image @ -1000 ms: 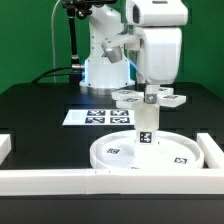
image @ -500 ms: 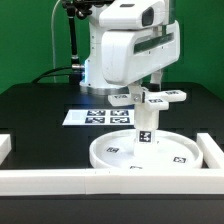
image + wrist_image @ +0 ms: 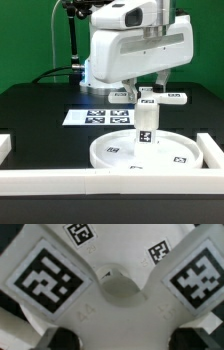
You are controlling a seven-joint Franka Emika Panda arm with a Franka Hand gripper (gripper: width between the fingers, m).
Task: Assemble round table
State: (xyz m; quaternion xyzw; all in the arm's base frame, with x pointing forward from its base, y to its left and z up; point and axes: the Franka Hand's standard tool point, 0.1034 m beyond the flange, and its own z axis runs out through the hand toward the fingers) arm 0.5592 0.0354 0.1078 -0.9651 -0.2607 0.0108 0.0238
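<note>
The large flat disc (image 3: 112, 152) lies on the black table near the front. The short cylinder leg (image 3: 146, 126) stands upright on it, a tag on its side. The cross-shaped piece (image 3: 162, 98) sits on top of the leg, its tagged arms spread out level. My gripper (image 3: 148, 88) comes down from above and is shut on this piece. In the wrist view the cross-shaped piece (image 3: 120, 263) fills the picture, with a rounded notch between two tagged arms. My gripper (image 3: 125, 339) holds it, with a dark fingertip (image 3: 58, 339) on each side.
The marker board (image 3: 92, 116) lies behind the disc towards the exterior view's left. Long white border bars run along the front (image 3: 100, 182), the exterior view's right (image 3: 213, 150) and left (image 3: 4, 146). The arm's base stands at the back.
My wrist has turned about the upright leg and the cross-shaped piece has turned with it. The leg and disc have stayed in place.
</note>
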